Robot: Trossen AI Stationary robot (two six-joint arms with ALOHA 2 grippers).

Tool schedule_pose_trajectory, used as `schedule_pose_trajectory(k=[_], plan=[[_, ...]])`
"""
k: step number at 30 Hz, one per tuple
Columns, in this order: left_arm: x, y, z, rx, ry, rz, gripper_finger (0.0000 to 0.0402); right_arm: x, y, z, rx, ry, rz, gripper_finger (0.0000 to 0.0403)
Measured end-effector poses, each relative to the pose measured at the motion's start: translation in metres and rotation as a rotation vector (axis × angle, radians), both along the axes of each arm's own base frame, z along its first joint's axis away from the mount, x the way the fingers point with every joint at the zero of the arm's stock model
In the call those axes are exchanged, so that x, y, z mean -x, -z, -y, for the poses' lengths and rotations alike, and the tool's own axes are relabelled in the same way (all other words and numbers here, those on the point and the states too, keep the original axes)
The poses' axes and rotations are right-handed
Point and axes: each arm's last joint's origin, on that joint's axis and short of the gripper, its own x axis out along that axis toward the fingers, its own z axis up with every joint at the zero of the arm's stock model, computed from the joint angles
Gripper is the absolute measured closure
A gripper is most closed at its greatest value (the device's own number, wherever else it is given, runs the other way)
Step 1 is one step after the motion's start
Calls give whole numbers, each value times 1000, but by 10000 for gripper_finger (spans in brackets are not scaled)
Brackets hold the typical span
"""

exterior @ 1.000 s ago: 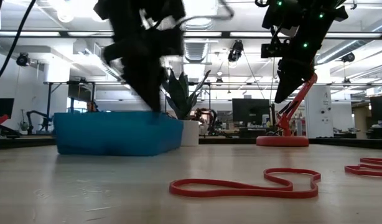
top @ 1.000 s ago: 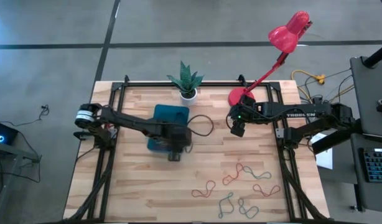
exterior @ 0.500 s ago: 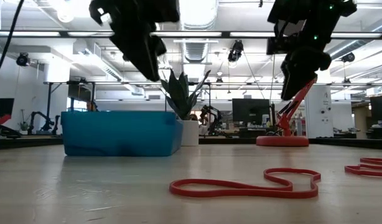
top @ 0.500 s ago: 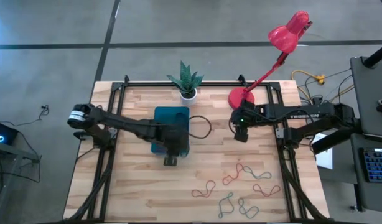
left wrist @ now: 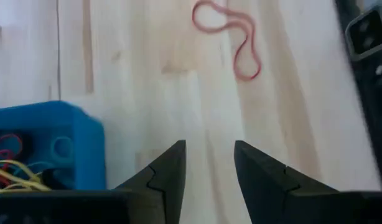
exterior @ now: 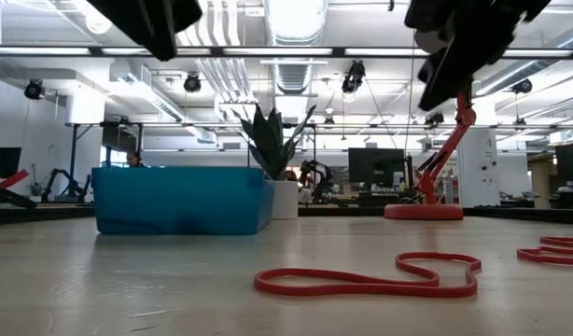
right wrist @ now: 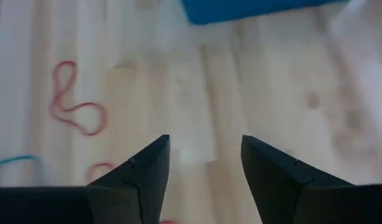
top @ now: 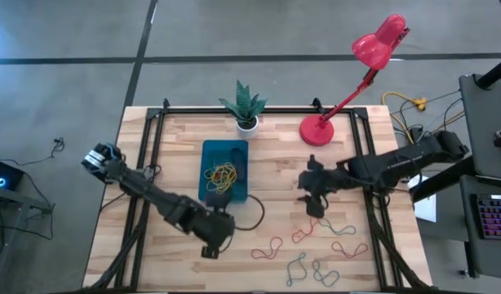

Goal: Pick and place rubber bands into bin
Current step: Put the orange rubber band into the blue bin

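The teal-blue bin stands left of the table's middle and holds a heap of yellow and red rubber bands. More rubber bands lie loose toward the near right: a red one, another red one, and grey-green ones. My left gripper hangs open above bare wood, nearer than the bin, with a red band ahead of it. My right gripper hangs open over the wood just beyond the loose bands, and a red band shows below it.
A white pot with a green plant and a red desk lamp's base stand along the far edge. A black cable loops beside the bin's near corner. Black frame rails run down both sides of the table.
My left gripper has risen out of the bin and swung toward the near edge, uncovering the bands heaped in the bin. My right gripper has moved from beside the lamp base toward the near edge, closer to the loose bands. The bin has shifted and turned slightly, and the loose bands have stayed put.
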Motion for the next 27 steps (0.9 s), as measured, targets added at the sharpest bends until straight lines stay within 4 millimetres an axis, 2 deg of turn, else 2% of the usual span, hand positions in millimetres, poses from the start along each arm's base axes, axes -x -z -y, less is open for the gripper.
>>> schedule_pose_trajectory(k=[7,15,22,27], plan=[[-8,17,37,36,-66,122,281,13,3,-40,-172,89,-68,218],[-45,54,69,75,-41,194,281,39,8,-72,-225,101,-194,218],[-87,97,70,7,-93,147,281,60,12,-89,-175,23,-269,218],[-105,110,60,-21,-152,76,281,65,12,-94,-153,23,-263,218]])
